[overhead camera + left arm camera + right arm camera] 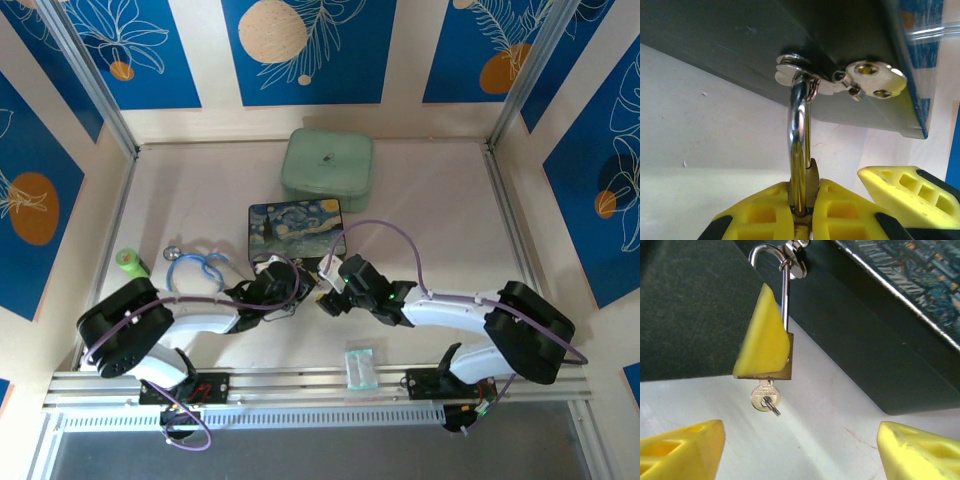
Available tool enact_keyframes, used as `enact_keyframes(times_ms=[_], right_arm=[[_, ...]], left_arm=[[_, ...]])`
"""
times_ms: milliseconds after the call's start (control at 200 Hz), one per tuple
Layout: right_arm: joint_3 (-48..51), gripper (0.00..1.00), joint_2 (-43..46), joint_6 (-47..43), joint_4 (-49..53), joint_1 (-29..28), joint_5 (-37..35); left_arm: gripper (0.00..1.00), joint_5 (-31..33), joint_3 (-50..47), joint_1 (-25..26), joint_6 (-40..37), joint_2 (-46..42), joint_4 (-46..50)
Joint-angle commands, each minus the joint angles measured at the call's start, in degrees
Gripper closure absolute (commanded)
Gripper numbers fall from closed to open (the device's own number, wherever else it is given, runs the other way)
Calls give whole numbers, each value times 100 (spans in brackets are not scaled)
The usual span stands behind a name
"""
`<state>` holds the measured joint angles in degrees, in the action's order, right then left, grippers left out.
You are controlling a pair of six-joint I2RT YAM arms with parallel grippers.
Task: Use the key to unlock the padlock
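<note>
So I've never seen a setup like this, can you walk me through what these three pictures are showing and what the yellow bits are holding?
These are two robot arms bolted to a table edge. One picture looks down from above; the other two come from small cameras on each wrist.

On the pale table sit a dark box with a painted starry-night lid, a mint green square case, a green cylinder, a blue looped cord and a clear plastic packet.

The yellow wedges are each arm's tool. The left tool is shut on the small brass padlock, whose silver shackle hangs from the box's metal clasp. A small silvery key sticks out of the padlock's underside. The right tool is open, facing the key without touching it.
</note>
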<state>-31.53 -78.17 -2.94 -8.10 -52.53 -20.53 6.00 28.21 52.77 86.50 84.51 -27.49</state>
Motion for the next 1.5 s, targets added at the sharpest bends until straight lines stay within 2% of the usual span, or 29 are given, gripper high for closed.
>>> enact_keyframes(times_ms=[0, 85, 530, 560, 765, 795, 845, 900, 1091, 1316, 1496], right_arm=[[-35, 24, -144, -235, -495, -7, 147], [-38, 34, -270, -348, -695, -11, 9], [-117, 58, -760, -359, -1405, -131, -283], [-108, 63, -769, -345, -1461, -141, -304], [-80, 66, -779, -249, -1627, -129, -253], [-90, 68, -779, -251, -1625, -120, -196], [-107, 77, -779, -267, -1535, -110, -67], [-145, 79, -757, -240, -1395, -71, 136], [-92, 79, -514, 52, -1145, 148, 863], [-82, 79, -332, 622, -658, 833, 2476], [42, 78, -188, 1013, -653, 1320, 2954]], left_arm=[[100, -55, -8, 49, -76, -276, -424], [100, -53, -32, 49, -74, -341, -416], [100, -103, -94, 49, -74, -419, -363], [100, -108, -103, 49, -71, -409, -366], [100, -116, -138, 49, -55, -400, -396], [100, -123, -133, 49, -52, -394, -391], [100, -133, -132, 49, -60, -383, -397], [100, -147, -126, 49, -59, -361, -398], [100, -196, -132, 49, -57, -223, -571], [100, -170, -128, 58, -114, -202, -560], [100, -160, -122, 58, -162, -226, -476]])
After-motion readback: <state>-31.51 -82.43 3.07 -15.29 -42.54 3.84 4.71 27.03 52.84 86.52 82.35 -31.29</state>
